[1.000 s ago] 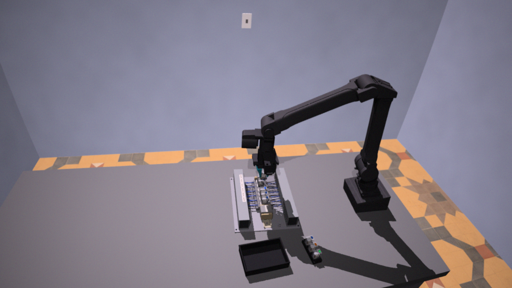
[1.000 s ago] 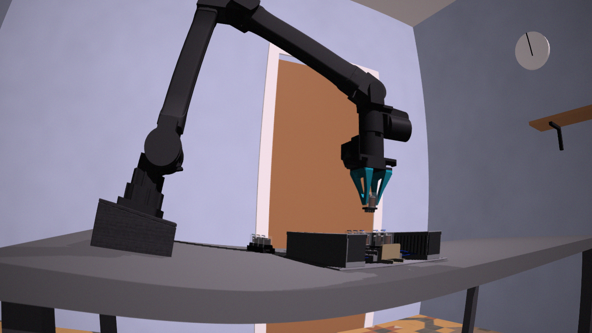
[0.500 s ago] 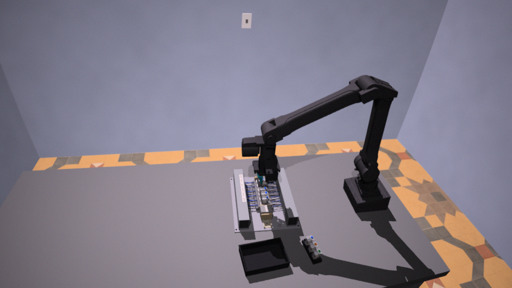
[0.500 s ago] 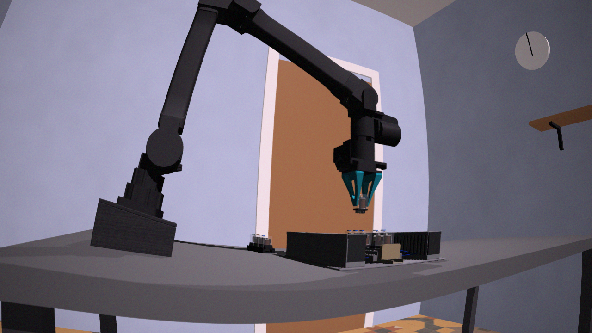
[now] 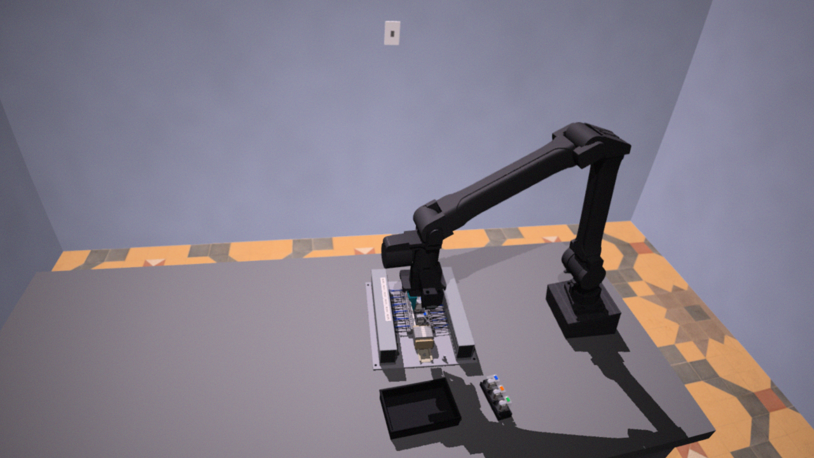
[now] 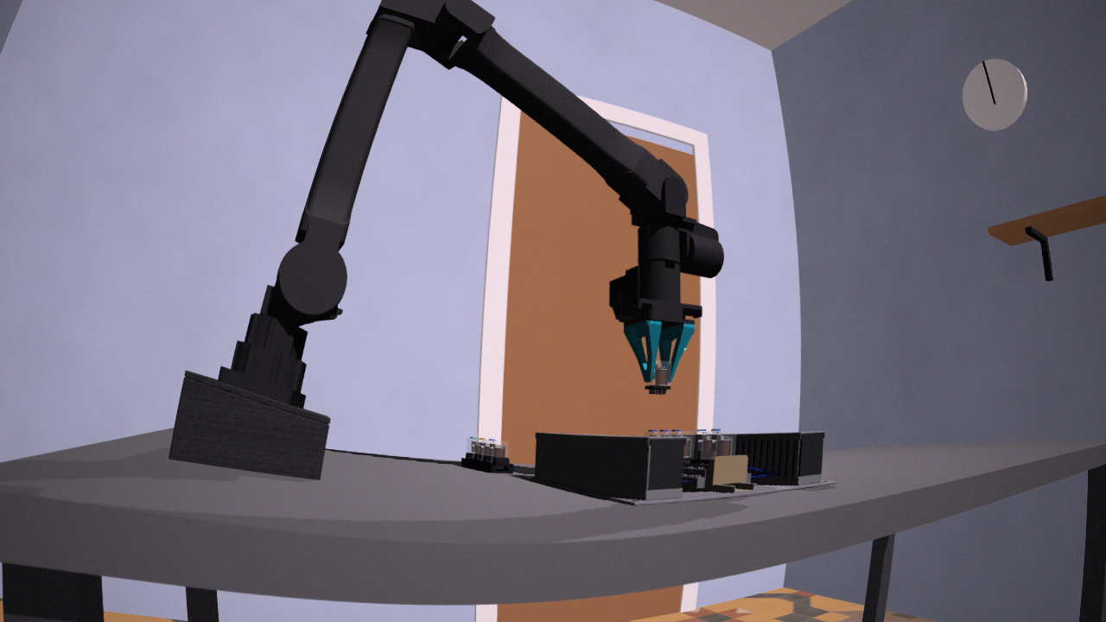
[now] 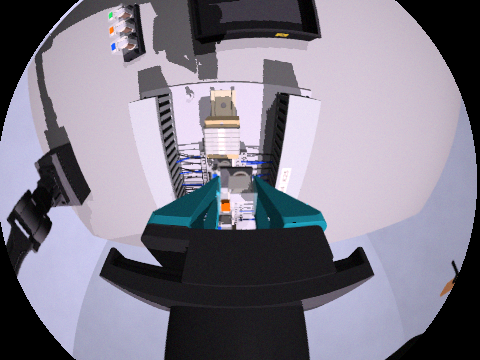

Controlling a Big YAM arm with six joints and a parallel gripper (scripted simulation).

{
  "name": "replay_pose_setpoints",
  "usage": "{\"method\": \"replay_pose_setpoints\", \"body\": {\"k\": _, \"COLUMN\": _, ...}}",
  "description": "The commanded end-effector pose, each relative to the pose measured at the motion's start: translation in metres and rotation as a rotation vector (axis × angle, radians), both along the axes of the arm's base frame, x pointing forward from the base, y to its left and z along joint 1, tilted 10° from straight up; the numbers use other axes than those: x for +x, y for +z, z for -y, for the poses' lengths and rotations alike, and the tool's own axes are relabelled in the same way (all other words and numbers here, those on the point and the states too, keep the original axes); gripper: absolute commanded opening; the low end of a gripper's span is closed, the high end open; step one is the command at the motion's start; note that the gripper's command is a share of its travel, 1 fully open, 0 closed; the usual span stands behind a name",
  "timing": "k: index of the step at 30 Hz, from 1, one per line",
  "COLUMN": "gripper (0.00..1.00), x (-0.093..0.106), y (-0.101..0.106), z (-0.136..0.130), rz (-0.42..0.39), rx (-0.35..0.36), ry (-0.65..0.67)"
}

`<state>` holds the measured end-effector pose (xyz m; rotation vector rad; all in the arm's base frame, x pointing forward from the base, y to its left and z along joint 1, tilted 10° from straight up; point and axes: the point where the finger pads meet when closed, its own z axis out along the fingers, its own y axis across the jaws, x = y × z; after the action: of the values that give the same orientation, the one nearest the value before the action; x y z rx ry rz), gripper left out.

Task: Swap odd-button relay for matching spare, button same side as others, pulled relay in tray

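My gripper (image 6: 662,373) (image 7: 236,181) (image 5: 415,300) is shut on a relay (image 6: 659,386) (image 7: 231,215) with an orange test button. It holds the relay well above the wired panel (image 5: 371,324) (image 7: 143,134), over the far part of the relay row (image 5: 421,329) (image 6: 705,446) (image 7: 223,140). The relays in the row carry blue buttons. A small holder (image 5: 496,397) (image 6: 486,463) (image 7: 126,30) near the front carries three spare relays, with blue (image 5: 495,378), orange (image 5: 500,388) and green (image 5: 505,399) buttons. The black tray (image 5: 418,407) (image 7: 250,3) lies empty in front of the panel.
Two long grey wire ducts (image 5: 385,321) (image 5: 462,321) flank the relay row. A tan block (image 5: 423,341) (image 6: 728,469) sits at the row's near end. The arm's base (image 5: 583,310) (image 6: 247,433) stands to the right of the panel.
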<state>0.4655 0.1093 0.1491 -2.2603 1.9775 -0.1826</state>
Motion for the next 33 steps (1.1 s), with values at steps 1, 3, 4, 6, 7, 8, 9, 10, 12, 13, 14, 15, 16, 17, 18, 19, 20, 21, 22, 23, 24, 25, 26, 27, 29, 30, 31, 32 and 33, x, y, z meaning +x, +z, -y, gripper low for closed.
{"method": "replay_pose_setpoints", "body": {"k": 1, "gripper": 0.00, "x": 0.013, "y": 0.016, "z": -0.027, "rz": 0.023, "rx": 0.014, "ry": -0.022}}
{"method": "replay_pose_setpoints", "body": {"k": 3, "gripper": 0.00, "x": 0.012, "y": 0.016, "z": -0.040, "rz": 0.022, "rx": 0.015, "ry": -0.021}}
{"method": "replay_pose_setpoints", "body": {"k": 4, "gripper": 0.00, "x": 0.012, "y": 0.016, "z": -0.040, "rz": 0.022, "rx": 0.015, "ry": -0.021}}
{"method": "replay_pose_setpoints", "body": {"k": 6, "gripper": 0.00, "x": 0.012, "y": 0.016, "z": -0.046, "rz": 0.021, "rx": 0.015, "ry": -0.021}}
{"method": "replay_pose_setpoints", "body": {"k": 7, "gripper": 0.00, "x": 0.012, "y": 0.016, "z": -0.053, "rz": 0.021, "rx": 0.015, "ry": -0.021}}
{"method": "replay_pose_setpoints", "body": {"k": 8, "gripper": 0.00, "x": 0.012, "y": 0.016, "z": -0.059, "rz": 0.021, "rx": 0.016, "ry": -0.021}}
{"method": "replay_pose_setpoints", "body": {"k": 9, "gripper": 0.00, "x": 0.012, "y": 0.016, "z": -0.066, "rz": 0.021, "rx": 0.016, "ry": -0.021}}
{"method": "replay_pose_setpoints", "body": {"k": 10, "gripper": 0.00, "x": 0.012, "y": 0.016, "z": -0.072, "rz": 0.021, "rx": 0.016, "ry": -0.021}}
{"method": "replay_pose_setpoints", "body": {"k": 12, "gripper": 0.00, "x": 0.012, "y": 0.016, "z": -0.085, "rz": 0.020, "rx": 0.017, "ry": -0.021}}
{"method": "replay_pose_setpoints", "body": {"k": 13, "gripper": 0.00, "x": 0.011, "y": 0.016, "z": -0.092, "rz": 0.020, "rx": 0.017, "ry": -0.021}}
{"method": "replay_pose_setpoints", "body": {"k": 14, "gripper": 0.00, "x": 0.011, "y": 0.016, "z": -0.098, "rz": 0.020, "rx": 0.018, "ry": -0.021}}
{"method": "replay_pose_setpoints", "body": {"k": 15, "gripper": 0.00, "x": 0.011, "y": 0.017, "z": -0.105, "rz": 0.020, "rx": 0.018, "ry": -0.021}}
{"method": "replay_pose_setpoints", "body": {"k": 16, "gripper": 0.00, "x": 0.011, "y": 0.017, "z": -0.111, "rz": 0.020, "rx": 0.018, "ry": -0.021}}
{"method": "replay_pose_setpoints", "body": {"k": 17, "gripper": 0.00, "x": 0.011, "y": 0.017, "z": -0.117, "rz": 0.019, "rx": 0.019, "ry": -0.021}}
{"method": "replay_pose_setpoints", "body": {"k": 18, "gripper": 0.00, "x": 0.011, "y": 0.017, "z": -0.124, "rz": 0.019, "rx": 0.019, "ry": -0.021}}
{"method": "replay_pose_setpoints", "body": {"k": 19, "gripper": 0.00, "x": 0.011, "y": 0.017, "z": -0.130, "rz": 0.019, "rx": 0.019, "ry": -0.021}}
{"method": "replay_pose_setpoints", "body": {"k": 20, "gripper": 0.00, "x": 0.010, "y": 0.017, "z": -0.136, "rz": 0.019, "rx": 0.020, "ry": -0.021}}
{"method": "replay_pose_setpoints", "body": {"k": 21, "gripper": 0.00, "x": 0.010, "y": 0.017, "z": -0.136, "rz": 0.019, "rx": 0.020, "ry": -0.021}}
{"method": "replay_pose_setpoints", "body": {"k": 22, "gripper": 0.00, "x": 0.010, "y": 0.017, "z": -0.136, "rz": 0.019, "rx": 0.020, "ry": -0.021}}
{"method": "replay_pose_setpoints", "body": {"k": 23, "gripper": 0.00, "x": 0.010, "y": 0.017, "z": -0.142, "rz": 0.019, "rx": 0.020, "ry": -0.021}}
{"method": "replay_pose_setpoints", "body": {"k": 24, "gripper": 0.00, "x": 0.010, "y": 0.018, "z": -0.148, "rz": 0.019, "rx": 0.020, "ry": -0.021}}
{"method": "replay_pose_setpoints", "body": {"k": 25, "gripper": 0.00, "x": 0.010, "y": 0.018, "z": -0.154, "rz": 0.019, "rx": 0.020, "ry": -0.021}}
{"method": "replay_pose_setpoints", "body": {"k": 26, "gripper": 0.00, "x": 0.010, "y": 0.018, "z": -0.160, "rz": 0.019, "rx": 0.021, "ry": -0.021}}
{"method": "replay_pose_setpoints", "body": {"k": 27, "gripper": 0.00, "x": 0.010, "y": 0.018, "z": -0.165, "rz": 0.019, "rx": 0.021, "ry": -0.021}}
{"method": "replay_pose_setpoints", "body": {"k": 29, "gripper": 0.00, "x": 0.009, "y": 0.018, "z": -0.175, "rz": 0.018, "rx": 0.021, "ry": -0.021}}
{"method": "replay_pose_setpoints", "body": {"k": 30, "gripper": 0.00, "x": 0.009, "y": 0.018, "z": -0.180, "rz": 0.018, "rx": 0.022, "ry": -0.021}}
{"method": "replay_pose_setpoints", "body": {"k": 31, "gripper": 0.00, "x": 0.009, "y": 0.018, "z": -0.184, "rz": 0.018, "rx": 0.022, "ry": -0.021}}
{"method": "replay_pose_setpoints", "body": {"k": 32, "gripper": 0.00, "x": 0.009, "y": 0.019, "z": -0.188, "rz": 0.018, "rx": 0.022, "ry": -0.020}}
{"method": "replay_pose_setpoints", "body": {"k": 33, "gripper": 0.00, "x": 0.009, "y": 0.019, "z": -0.192, "rz": 0.018, "rx": 0.022, "ry": -0.020}}
